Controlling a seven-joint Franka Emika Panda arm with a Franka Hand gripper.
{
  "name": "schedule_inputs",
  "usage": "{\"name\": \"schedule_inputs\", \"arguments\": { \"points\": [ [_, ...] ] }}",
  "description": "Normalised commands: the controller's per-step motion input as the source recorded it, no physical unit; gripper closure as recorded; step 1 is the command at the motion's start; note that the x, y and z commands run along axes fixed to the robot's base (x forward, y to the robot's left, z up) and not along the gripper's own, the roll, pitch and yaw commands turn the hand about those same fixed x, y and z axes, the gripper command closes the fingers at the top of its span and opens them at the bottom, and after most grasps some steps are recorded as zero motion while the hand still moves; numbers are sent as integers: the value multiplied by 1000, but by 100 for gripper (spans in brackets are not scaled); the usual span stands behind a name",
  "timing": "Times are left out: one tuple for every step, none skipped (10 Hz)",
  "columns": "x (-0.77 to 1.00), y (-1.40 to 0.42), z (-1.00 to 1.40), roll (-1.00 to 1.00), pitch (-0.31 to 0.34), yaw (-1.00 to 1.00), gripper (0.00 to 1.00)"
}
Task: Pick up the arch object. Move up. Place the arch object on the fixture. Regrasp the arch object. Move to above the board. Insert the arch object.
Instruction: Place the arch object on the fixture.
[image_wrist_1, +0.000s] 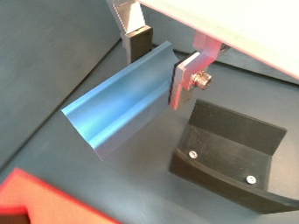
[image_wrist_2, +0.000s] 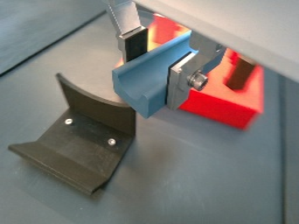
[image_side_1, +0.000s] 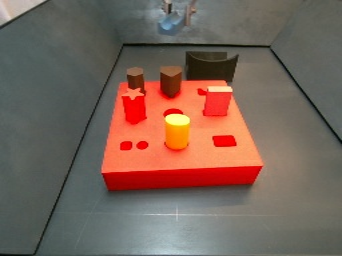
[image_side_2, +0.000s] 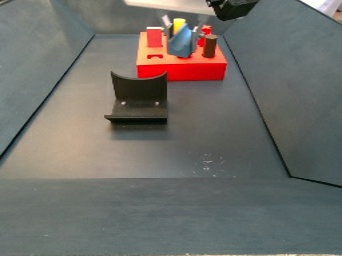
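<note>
gripper (image_wrist_2: 152, 63) hanging high, upper middle of a side view | jaws clenching the arch object (image_wrist_2: 149, 74), its long axis running across them | the fixture (image_wrist_2: 79, 133) lying below, apart | judging: placing on fixture is coming next

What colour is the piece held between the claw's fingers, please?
Blue-grey: the arch object, clamped in the claw above the floor, shows best in a wrist view.

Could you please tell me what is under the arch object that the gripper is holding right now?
The gripper holds the arch object in the air. Below it lies bare dark floor, with the fixture standing empty beside it. The floor directly behind the arch is bare.
</note>
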Motion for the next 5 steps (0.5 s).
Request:
{"name": "schedule_inputs", "arguments": {
  "points": [
    [1000,-228,-86,-154,304,1000,100],
    [1000,-168,-64,-124,307,674,100],
    [1000,728,566,-1000,10,503,100],
    [1000,834,615,-1000,16,357,100],
    [933,783,512,-1000,43,313,100]
  ]
}}
